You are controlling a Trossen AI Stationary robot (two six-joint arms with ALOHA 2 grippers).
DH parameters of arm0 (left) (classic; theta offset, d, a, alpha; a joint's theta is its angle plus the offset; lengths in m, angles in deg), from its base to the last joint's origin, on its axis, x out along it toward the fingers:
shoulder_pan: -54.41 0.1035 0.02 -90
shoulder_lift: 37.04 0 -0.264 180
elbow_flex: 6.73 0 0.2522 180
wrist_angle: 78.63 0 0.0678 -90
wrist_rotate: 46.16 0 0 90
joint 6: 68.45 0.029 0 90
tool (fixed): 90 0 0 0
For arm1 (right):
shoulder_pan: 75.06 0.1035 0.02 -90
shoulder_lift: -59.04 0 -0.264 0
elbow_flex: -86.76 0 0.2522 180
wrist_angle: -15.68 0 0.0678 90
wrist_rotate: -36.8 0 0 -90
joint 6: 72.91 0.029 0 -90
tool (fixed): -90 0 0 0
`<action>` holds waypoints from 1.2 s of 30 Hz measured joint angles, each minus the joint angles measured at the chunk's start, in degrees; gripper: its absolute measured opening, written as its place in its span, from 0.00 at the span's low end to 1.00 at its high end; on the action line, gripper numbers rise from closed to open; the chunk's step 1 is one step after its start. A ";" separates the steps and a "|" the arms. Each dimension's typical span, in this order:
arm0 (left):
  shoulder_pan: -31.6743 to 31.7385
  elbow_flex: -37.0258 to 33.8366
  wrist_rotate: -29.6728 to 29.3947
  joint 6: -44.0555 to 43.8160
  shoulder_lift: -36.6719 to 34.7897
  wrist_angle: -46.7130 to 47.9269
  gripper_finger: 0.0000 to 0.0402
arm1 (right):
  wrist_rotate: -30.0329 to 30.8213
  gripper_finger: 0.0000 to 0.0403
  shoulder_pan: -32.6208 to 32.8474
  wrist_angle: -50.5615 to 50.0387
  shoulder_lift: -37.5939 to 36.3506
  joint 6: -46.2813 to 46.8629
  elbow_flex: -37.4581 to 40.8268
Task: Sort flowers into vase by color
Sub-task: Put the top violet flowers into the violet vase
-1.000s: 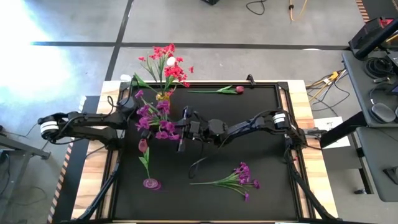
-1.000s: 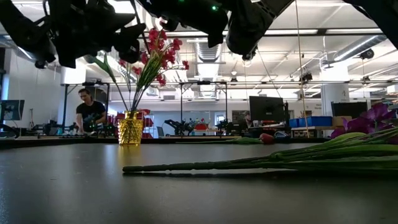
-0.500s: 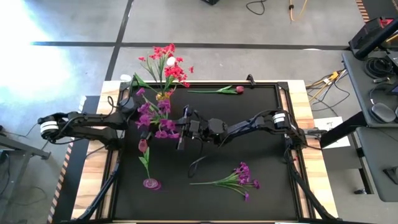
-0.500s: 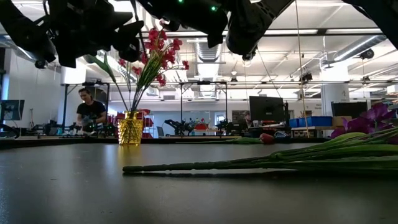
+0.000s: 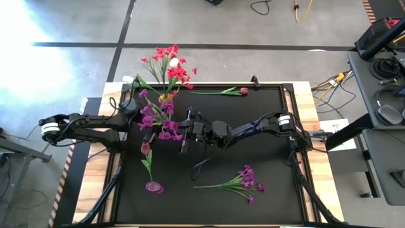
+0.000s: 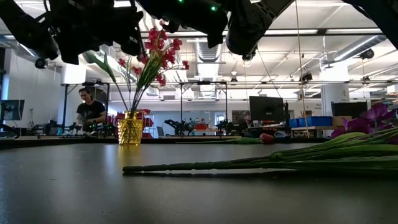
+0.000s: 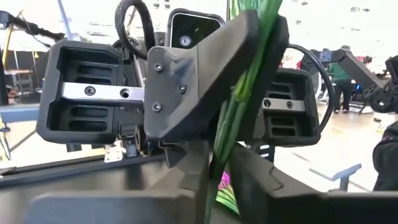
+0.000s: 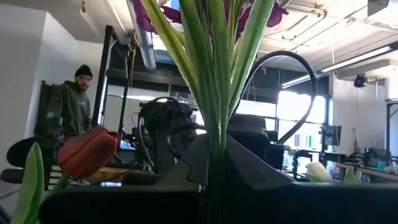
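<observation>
High view had both arms meeting over the table's left half, sharing one purple bunch [image 5: 158, 124] held up off the surface. The right gripper [image 5: 184, 135] was clamped tight on the green stems, which rose straight out from between its jaws with the blooms above. The left gripper [image 5: 140, 116] faced it from the other side, and its jaws looked drawn in narrow on the same stems, just below the right jaws' pinch.

With two grips on such thin stems, I judged the worry to be a tug-of-war. If either arm pulled away while the other held on, the stems could kink or strip through the jaws. If the right jaws let go while the left grip was only partial, the top-heavy bunch could swing over or drop to the table.

The yellow vase [image 5: 166, 97] with the red flowers [image 5: 171, 68] stood just beyond the left jaws. A wide swing of the blooms could snag those sprigs and tip it, or the purple ones could end up in among the red.
</observation>
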 joint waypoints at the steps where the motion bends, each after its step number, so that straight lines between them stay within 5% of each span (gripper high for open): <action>1: 0.00 0.01 0.02 0.52 0.00 -0.05 0.08 | 0.07 0.03 0.00 0.03 0.00 0.00 0.00; 10: 0.00 -0.02 -0.15 0.52 -0.04 0.76 0.03 | 0.47 0.05 0.02 -1.44 0.00 0.29 -0.04; 16: 0.23 -0.20 -1.44 0.43 -0.02 3.14 0.02 | 7.40 0.20 0.15 -6.87 -0.21 -1.34 -0.13; 26: 1.11 -0.18 -1.85 1.01 -0.30 5.72 0.02 | 9.69 0.50 1.14 -33.99 -7.76 2.87 -0.17; 36: 2.49 -0.14 -1.65 1.63 -1.25 6.64 0.01 | 10.80 0.51 2.58 -57.56 -20.34 2.61 3.35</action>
